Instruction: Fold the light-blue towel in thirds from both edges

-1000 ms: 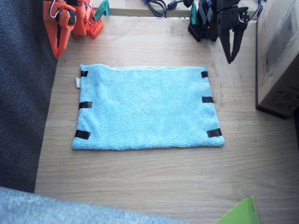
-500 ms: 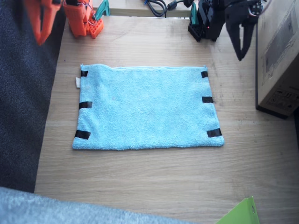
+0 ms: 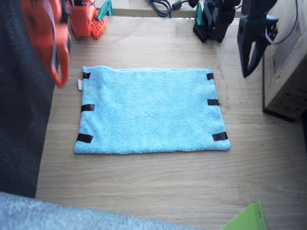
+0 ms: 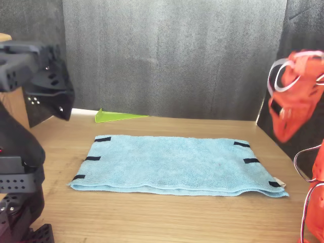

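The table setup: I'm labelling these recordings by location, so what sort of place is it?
Likely a lab or hobby robot workbench: a wooden table with two small arms, cables at its far edge, a cardboard box, and a dark backdrop.

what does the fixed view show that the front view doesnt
Only the fixed view shows the cardboard box, the dark carpet and the cables at the table's far edge.

Only the front view shows the dark grey backdrop and the towel's doubled near edge.

Both show the light-blue towel lying flat on the wooden table, the orange right gripper, the black left gripper, both off the towel, and the green sheet.
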Motion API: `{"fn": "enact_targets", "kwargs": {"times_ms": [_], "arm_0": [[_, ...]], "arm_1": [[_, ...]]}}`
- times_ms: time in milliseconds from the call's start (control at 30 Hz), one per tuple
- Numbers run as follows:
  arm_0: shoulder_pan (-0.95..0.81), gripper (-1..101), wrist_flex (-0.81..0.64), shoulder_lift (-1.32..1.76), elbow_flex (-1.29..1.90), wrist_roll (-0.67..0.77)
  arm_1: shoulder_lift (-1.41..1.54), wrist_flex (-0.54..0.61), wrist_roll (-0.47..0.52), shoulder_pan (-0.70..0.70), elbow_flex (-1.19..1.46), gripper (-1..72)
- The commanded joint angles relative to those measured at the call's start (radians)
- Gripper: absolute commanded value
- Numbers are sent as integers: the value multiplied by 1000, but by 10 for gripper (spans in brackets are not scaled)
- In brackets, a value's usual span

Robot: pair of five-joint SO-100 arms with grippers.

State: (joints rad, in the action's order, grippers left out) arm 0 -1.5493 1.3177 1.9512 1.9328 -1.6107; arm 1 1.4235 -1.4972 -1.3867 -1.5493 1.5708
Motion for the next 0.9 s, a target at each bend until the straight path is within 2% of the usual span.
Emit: {"fn": "enact_targets", "kwargs": {"times_ms": [0,33,67,267,467,867], "arm_0": [[2,131,-11,9,37,-3],[0,160,-15,11,49,-3],[-2,189,-20,12,58,-3],[3,220,-25,-23,80,-6],[15,227,-26,-66,91,-11],[87,306,17,-25,91,-49]], "arm_1": [[-17,11,-15,-15,-15,127],[-23,12,-15,-17,-11,160],[-25,15,-11,-18,-3,163],[-14,17,-11,-57,11,205],[-71,31,-32,-104,11,226],[-109,46,-15,-87,11,242]]}}
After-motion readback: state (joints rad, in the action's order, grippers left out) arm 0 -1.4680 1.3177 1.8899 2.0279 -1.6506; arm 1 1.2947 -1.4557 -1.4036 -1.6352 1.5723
